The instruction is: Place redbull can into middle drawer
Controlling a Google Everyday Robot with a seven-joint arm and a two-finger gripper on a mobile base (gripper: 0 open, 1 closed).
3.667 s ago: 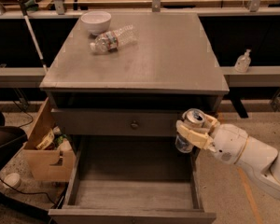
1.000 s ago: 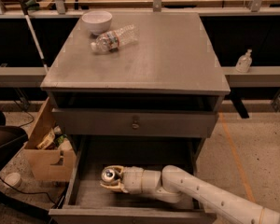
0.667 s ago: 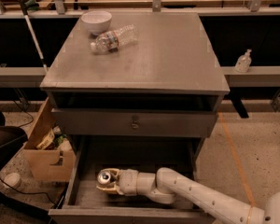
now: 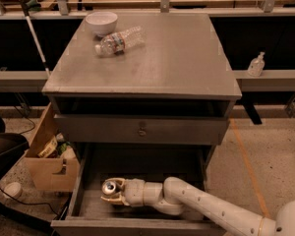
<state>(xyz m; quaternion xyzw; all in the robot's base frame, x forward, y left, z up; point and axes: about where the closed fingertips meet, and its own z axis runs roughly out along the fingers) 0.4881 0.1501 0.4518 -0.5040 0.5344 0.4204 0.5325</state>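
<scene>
The middle drawer [image 4: 88, 208] is pulled out of the grey cabinet, its plank floor showing. My white arm reaches in from the lower right. My gripper [image 4: 113, 193] sits inside the drawer at its left side and is opening around the redbull can [image 4: 109, 187], whose shiny silver top faces up. The can stands upright low over the drawer floor; its sides are mostly hidden by the fingers.
On the cabinet top [image 4: 177, 58] lie a clear water bottle [image 4: 119, 41] and a white bowl [image 4: 101, 22]. A closed drawer front with a knob [image 4: 141, 130] is above the open drawer. A cardboard box [image 4: 49, 156] stands left of the cabinet. A sanitizer bottle [image 4: 256, 64] is right.
The gripper carried the can from the right of the cabinet down into the open drawer, then shifted it slightly left and lower. The can is being let go.
</scene>
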